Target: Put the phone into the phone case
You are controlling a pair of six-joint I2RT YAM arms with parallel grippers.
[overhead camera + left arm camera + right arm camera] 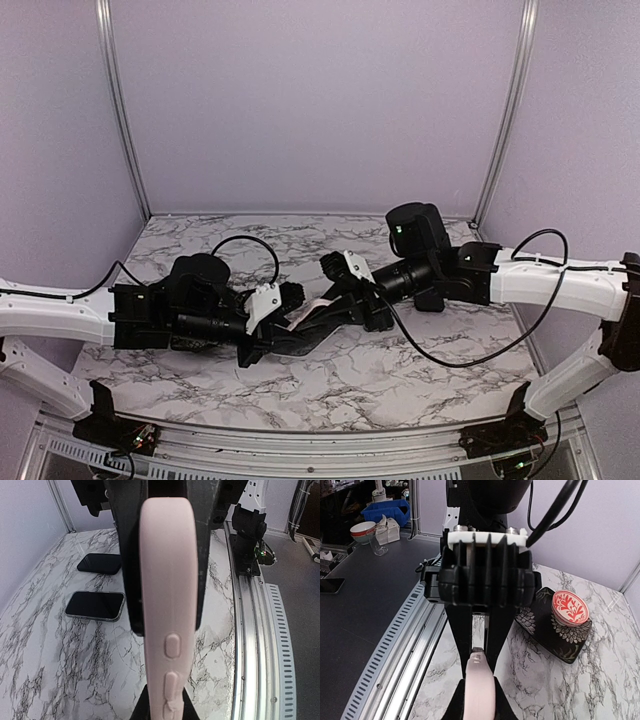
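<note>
Pinched edge-on and up off the bench (50,670) between the two arms: pink phone case (167,580). Left end effector (164,707) clamped nearly shut on the end nearest the side buttons (171,645); right end effector (479,702) clamped just as narrowly on the opposite end. Nothing else held by either. Lying flat on the marble, dark glossy face up, off to one side of the case and apart from it: phone (95,605), with a pale metallic rim. Just beyond, a dark flat item (100,563), phone or case impossible to tell. Elsewhere on the marble, a patterned dark tray (555,635) carrying a round red-and-white bowl (570,607). Judging the pink case: light, matte, probably soft silicone, so grippy but prone to bowing and twisting under a thin end pinch. Better steadied across the long side walls, clear of the buttons and with the open face unobstructed. Judging the phone: stiff, heavier than the case, slick on both glass and rim, breakable at the face, awkward to lift from flat. Best taken by the two long edges near the middle, after tipping one edge up, never squeezed on the glass. Seating probably easiest with one corner in first, then pressure along the lip.
</note>
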